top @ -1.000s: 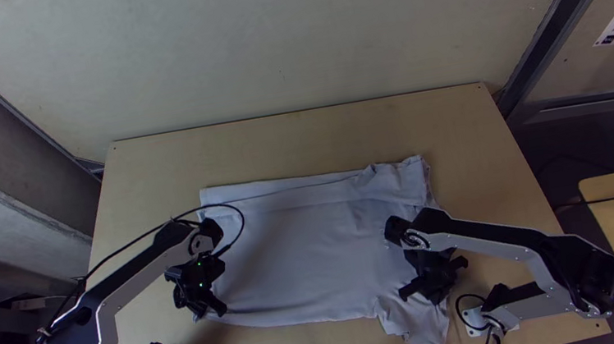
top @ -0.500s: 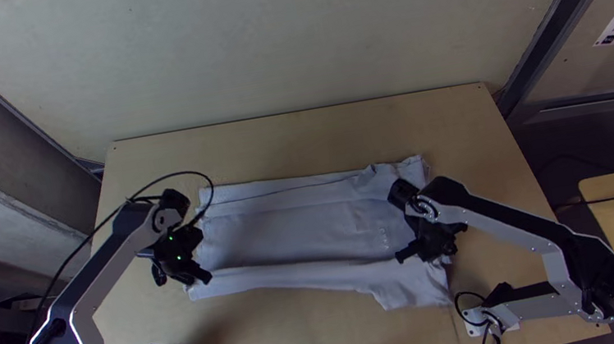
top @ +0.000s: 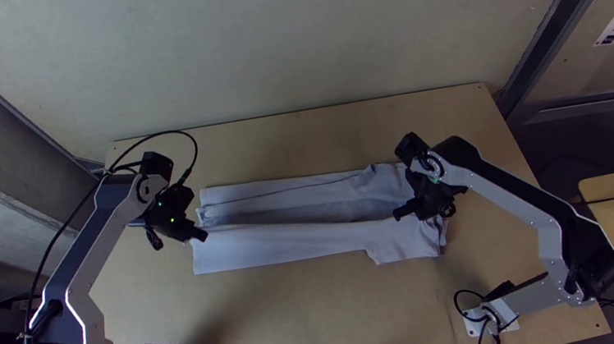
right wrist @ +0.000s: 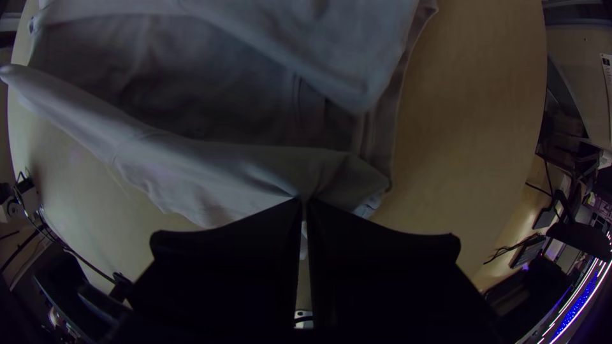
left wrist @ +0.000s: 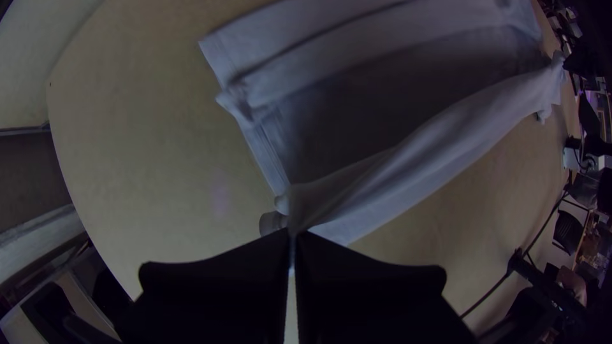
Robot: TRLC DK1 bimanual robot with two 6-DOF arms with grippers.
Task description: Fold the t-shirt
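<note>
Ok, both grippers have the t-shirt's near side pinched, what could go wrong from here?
The left gripper and right gripper each pinch one end, so uneven motion could skew the fold. The near flap hangs lower by the right gripper and may land bunched. Dragging it over the far folded strip might wrinkle that.

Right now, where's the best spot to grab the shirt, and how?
I'd pinch the top fold of the shirt's near flap at its two ends, coming from above. The left end effector and right end effector pinch it there. The flap is long and floppy, so one grip in the middle would probably let the ends droop.
</note>
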